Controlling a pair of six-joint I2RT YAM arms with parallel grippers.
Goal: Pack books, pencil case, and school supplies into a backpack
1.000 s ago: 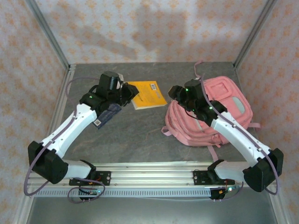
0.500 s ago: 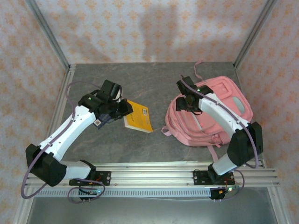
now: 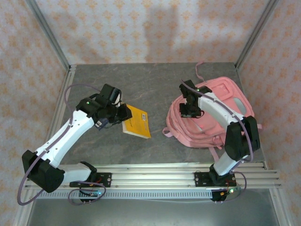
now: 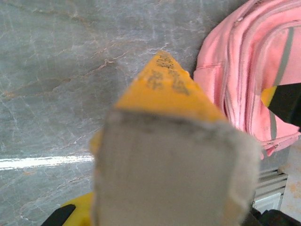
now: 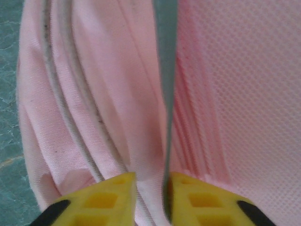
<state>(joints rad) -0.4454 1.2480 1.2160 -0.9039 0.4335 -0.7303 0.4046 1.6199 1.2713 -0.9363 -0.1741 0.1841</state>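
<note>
My left gripper (image 3: 123,116) is shut on the orange-yellow book (image 3: 137,122) and holds it tilted above the grey table, left of the backpack. In the left wrist view the book's pale page edge (image 4: 169,174) looms close, with its orange cover (image 4: 164,87) behind. The pink backpack (image 3: 221,110) lies flat at the right. My right gripper (image 3: 190,109) sits on its left edge. Its yellow fingers (image 5: 106,197) pinch a fold of pink fabric and grey trim (image 5: 165,94). The corner of a dark book (image 3: 100,124) peeks out under my left arm.
The grey stone table (image 3: 155,84) is walled by patterned panels with metal posts at the back corners. A pink strap (image 3: 199,70) trails behind the backpack and another loop (image 3: 168,133) lies at its front left. The rail (image 3: 150,176) with the arm bases runs along the near edge.
My left gripper has lowered the orange-yellow book and carried it nearer and slightly leftward, tilting it. My right gripper has swung onto the backpack's left edge and closed on its fabric.
</note>
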